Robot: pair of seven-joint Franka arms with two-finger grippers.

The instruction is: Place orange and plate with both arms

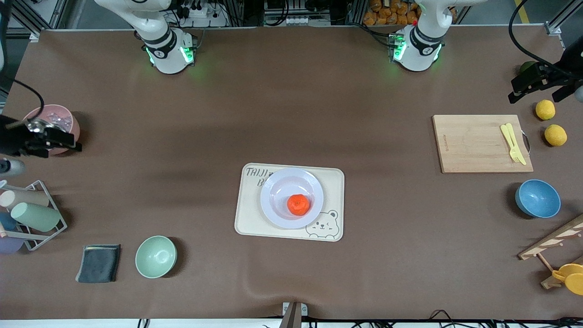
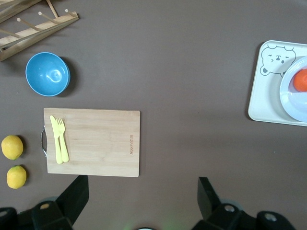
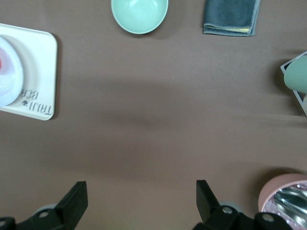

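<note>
The orange (image 1: 298, 204) lies in the pale plate (image 1: 278, 184), which sits on the cream bear-print tray (image 1: 248, 218) at the table's middle. My left gripper (image 1: 539, 91) hangs open and empty high over the left arm's end of the table, beside the lemons. In the left wrist view, the left gripper (image 2: 143, 191) has its jaws wide apart, with the orange (image 2: 301, 80) and plate (image 2: 292, 103) at the frame's edge. My right gripper (image 1: 68, 139) is open and empty over the pink bowl at the right arm's end. The right gripper (image 3: 142, 194) shows bare table between its jaws.
A wooden cutting board (image 1: 478, 143) with yellow cutlery (image 1: 513, 143), two lemons (image 1: 545, 109), a blue bowl (image 1: 537, 198) and a wooden rack (image 1: 553, 246) stand toward the left arm's end. A pink bowl (image 1: 54, 119), cup rack (image 1: 32, 214), grey cloth (image 1: 99, 263) and green bowl (image 1: 155, 256) stand toward the right arm's end.
</note>
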